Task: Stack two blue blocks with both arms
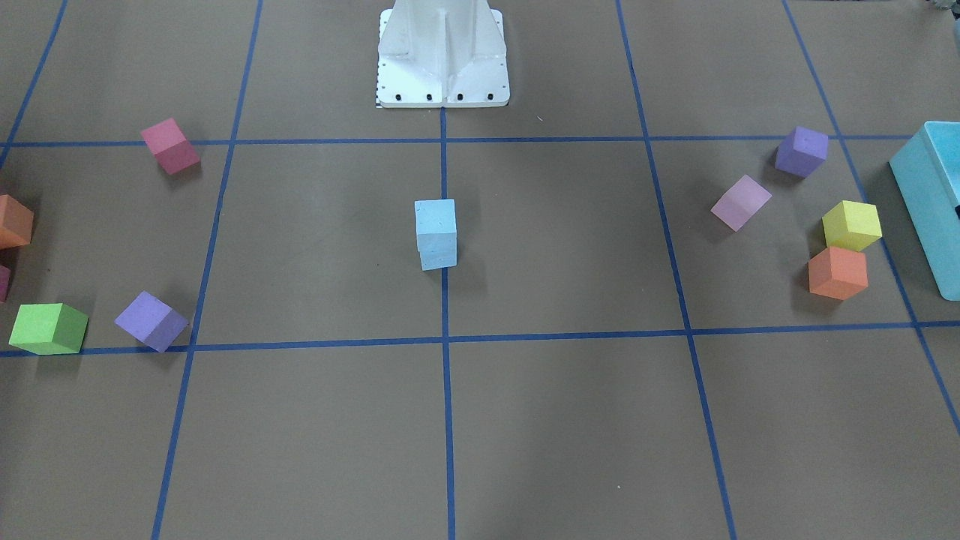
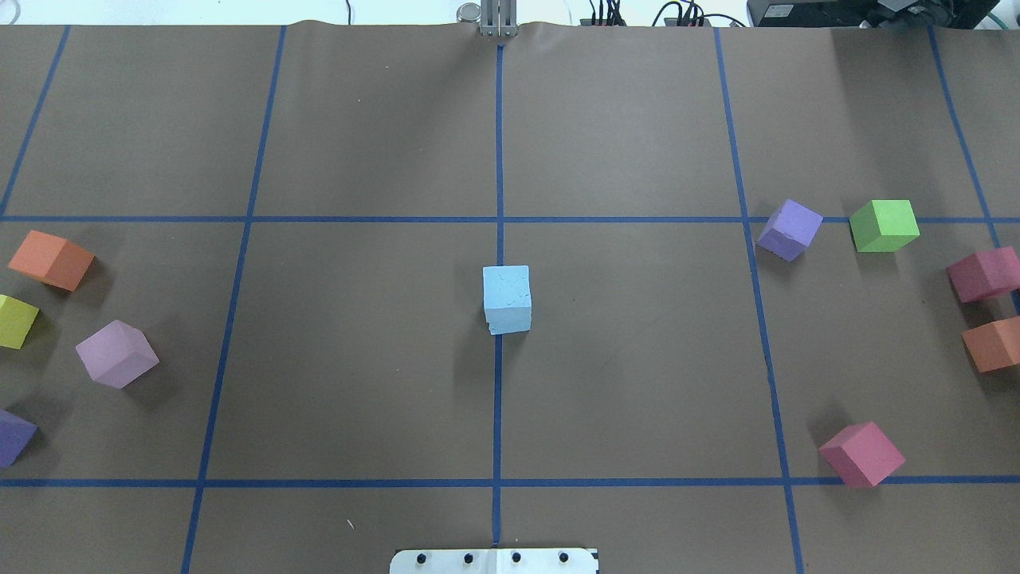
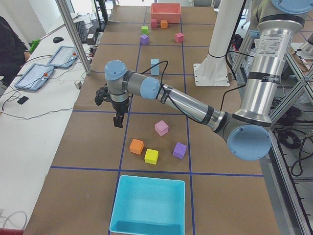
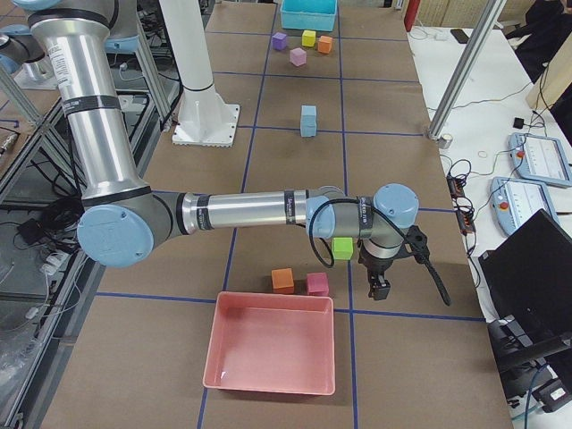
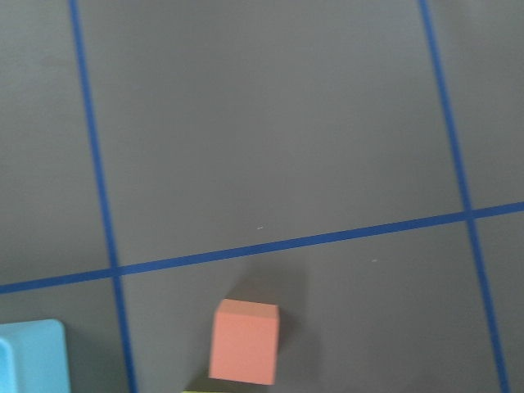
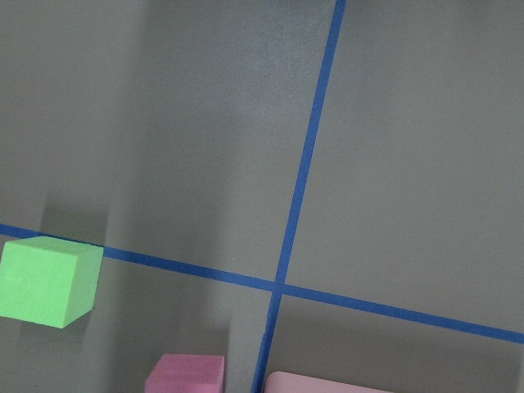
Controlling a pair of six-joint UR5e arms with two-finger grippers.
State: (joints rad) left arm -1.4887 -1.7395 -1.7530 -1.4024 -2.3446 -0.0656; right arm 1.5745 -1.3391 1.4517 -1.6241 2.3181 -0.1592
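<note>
The two blue blocks stand stacked at the table's centre on the middle blue line, the upper block (image 1: 436, 217) on the lower block (image 1: 438, 256). The stack also shows in the overhead view (image 2: 506, 291) and small in both side views (image 3: 155, 66) (image 4: 308, 120). My left gripper (image 3: 118, 120) hangs over the table's far side near the left end, away from the stack. My right gripper (image 4: 379, 288) hangs near the right end beside a green cube (image 4: 342, 248). Both show only in the side views, so I cannot tell whether they are open or shut. Neither wrist view shows fingers.
Loose cubes lie at both ends: orange (image 5: 243, 341), yellow (image 1: 851, 225), purple (image 1: 801, 151) and pink (image 1: 740, 202) near the turquoise box (image 3: 149, 205); green (image 6: 47, 280), pink (image 6: 186, 372), purple (image 2: 789, 229) and orange (image 2: 992, 344) near the pink tray (image 4: 271, 342).
</note>
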